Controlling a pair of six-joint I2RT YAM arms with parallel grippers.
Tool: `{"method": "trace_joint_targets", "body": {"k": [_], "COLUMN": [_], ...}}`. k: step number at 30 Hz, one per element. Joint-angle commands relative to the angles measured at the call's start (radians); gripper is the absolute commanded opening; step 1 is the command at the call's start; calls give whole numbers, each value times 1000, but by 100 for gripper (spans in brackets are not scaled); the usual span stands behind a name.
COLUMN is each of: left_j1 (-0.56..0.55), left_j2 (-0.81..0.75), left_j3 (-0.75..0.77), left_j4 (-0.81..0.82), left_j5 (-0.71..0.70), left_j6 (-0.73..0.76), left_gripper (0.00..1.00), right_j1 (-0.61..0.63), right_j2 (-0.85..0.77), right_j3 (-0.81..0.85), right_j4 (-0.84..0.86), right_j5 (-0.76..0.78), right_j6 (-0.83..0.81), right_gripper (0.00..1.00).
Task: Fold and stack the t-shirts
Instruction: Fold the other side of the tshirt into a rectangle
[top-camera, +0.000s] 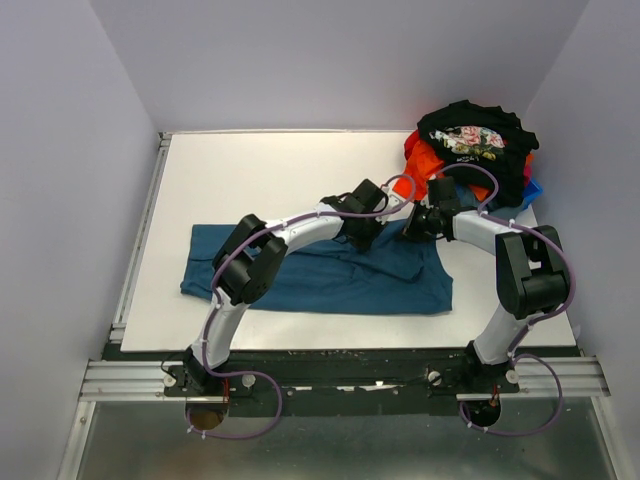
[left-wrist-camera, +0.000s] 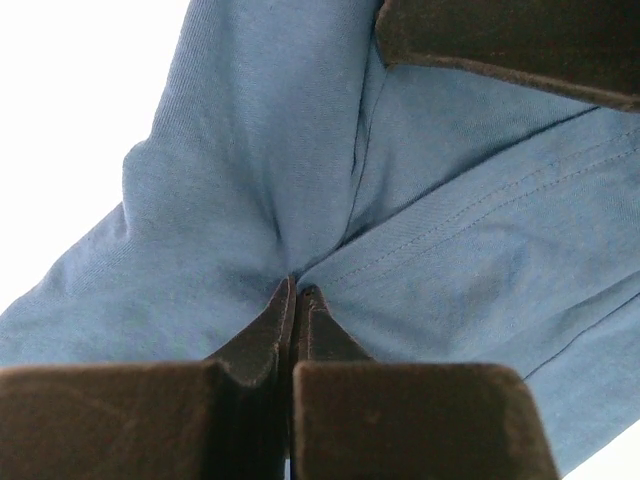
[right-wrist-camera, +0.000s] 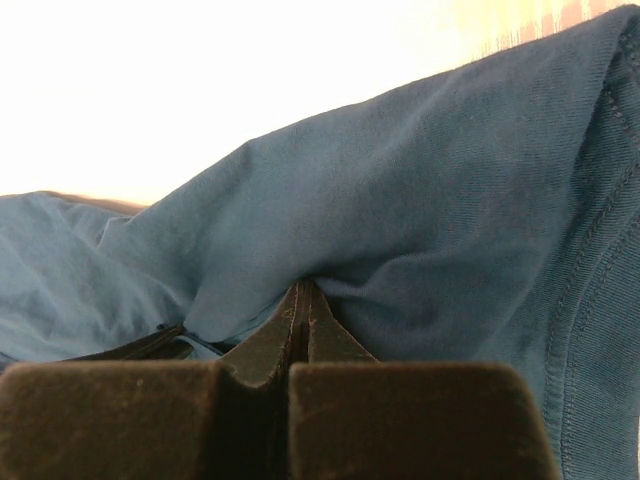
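Left end effector (left-wrist-camera: 297, 293) pinches the teal-blue t-shirt (top-camera: 320, 280) at its far edge; right end effector (right-wrist-camera: 302, 290) pinches the same edge just beside.

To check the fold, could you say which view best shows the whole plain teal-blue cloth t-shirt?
The top external view: the teal-blue t-shirt lies spread on the white table. Wrist views show only bunched patches pinched by the left gripper and right gripper.
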Motion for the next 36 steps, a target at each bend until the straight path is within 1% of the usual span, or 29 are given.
{"method": "trace_joint_targets", "body": {"k": [1,7,13,19,27,28,30,31,32,33,34,36], "left_j1": [-10,-19,-45,-56,-75,-76,-78,-78,-78,-78,-78,-76], "left_j2": [-42,-157,-285,-372,-469,-481,-512,-539,-564,-585,-611,-654], "left_j3": [-6,-72,-207,-320,-495,-520,-575,-599,-627,-652,-669,-689], "left_j4": [0,22,46,40,65,71,98,123,146,170,196,243], "left_j5": [18,29,-3,-22,43,34,26,28,37,55,79,119], "left_j6": [11,-14,-61,-77,-116,-124,-138,-146,-153,-159,-167,-178], "left_gripper": [0,0,0,0,0,2,16,26,34,49,57,61], "right_j1": [-11,-11,-13,-13,-18,-18,-18,-18,-18,-18,-19,-19], "right_j2": [7,25,32,38,30,29,29,29,30,29,26,-2], "right_j3": [10,16,20,26,25,25,23,22,23,22,22,8], "right_j4": [14,14,11,2,-9,-11,-11,-12,-12,-12,-15,-11], "right_j5": [-15,-19,-21,-12,2,5,7,5,5,2,-1,-1], "right_j6": [-2,1,3,4,6,6,6,6,6,6,4,1], "right_gripper": [1,1,1,1,1,1,1,1,1,1,1,2]}}
